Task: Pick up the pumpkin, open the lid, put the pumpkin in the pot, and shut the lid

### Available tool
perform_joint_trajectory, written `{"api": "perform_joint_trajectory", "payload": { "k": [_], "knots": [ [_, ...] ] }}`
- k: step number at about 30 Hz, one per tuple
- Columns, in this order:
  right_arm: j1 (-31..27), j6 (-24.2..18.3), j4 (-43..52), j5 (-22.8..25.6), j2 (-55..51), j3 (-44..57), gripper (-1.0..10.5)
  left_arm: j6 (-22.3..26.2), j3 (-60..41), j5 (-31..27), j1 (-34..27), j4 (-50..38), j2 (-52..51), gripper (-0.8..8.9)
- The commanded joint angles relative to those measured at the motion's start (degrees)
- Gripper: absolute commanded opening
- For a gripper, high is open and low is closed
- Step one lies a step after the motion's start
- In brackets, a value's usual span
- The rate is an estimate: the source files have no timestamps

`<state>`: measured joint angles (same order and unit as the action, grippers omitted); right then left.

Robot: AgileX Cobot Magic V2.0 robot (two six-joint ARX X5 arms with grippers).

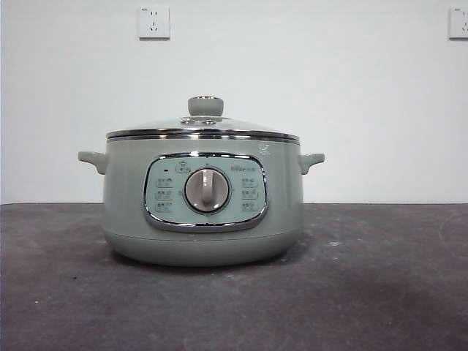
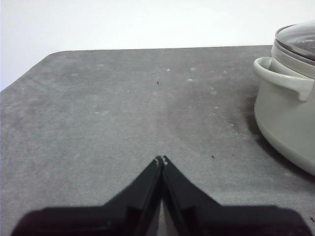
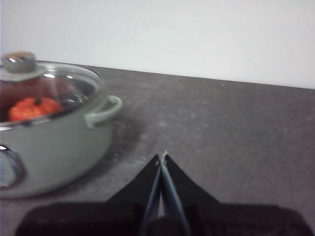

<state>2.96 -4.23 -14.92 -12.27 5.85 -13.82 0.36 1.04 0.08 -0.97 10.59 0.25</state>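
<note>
The sage-green pot [image 1: 202, 208] stands mid-table with its glass lid [image 1: 203, 126] seated on the chrome rim. In the right wrist view the orange pumpkin [image 3: 33, 108] shows through the lid [image 3: 47, 83], lying inside the pot [image 3: 54, 147]. My right gripper [image 3: 162, 156] hangs shut and empty above the bare table, off to the side of the pot's handle. My left gripper [image 2: 161, 159] is likewise shut with nothing in it, over the table on the pot's [image 2: 288, 113] other side. Neither gripper appears in the front view.
A dark grey table [image 1: 380, 292] runs under everything, with a white wall behind carrying two sockets [image 1: 153, 22]. The table's far edge and rounded corner [image 2: 54, 53] show in the left wrist view.
</note>
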Motion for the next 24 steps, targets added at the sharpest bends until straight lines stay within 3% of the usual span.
{"api": "perform_joint_trajectory", "payload": {
  "k": [1,5,24],
  "knots": [
    [0.0,2.12,1.33,2.58,-2.03,4.13,0.0,-0.39,-0.9,0.04,-0.15,-0.09,-0.17,-0.03],
    [0.0,4.72,1.66,6.73,-4.42,8.31,0.0,-0.39,-0.9,0.04,-0.15,-0.09,-0.17,-0.03],
    [0.04,5.88,2.51,6.71,-5.79,12.5,0.0,-0.42,-0.9,0.04,-0.15,-0.11,-0.17,-0.03]
  ]
}}
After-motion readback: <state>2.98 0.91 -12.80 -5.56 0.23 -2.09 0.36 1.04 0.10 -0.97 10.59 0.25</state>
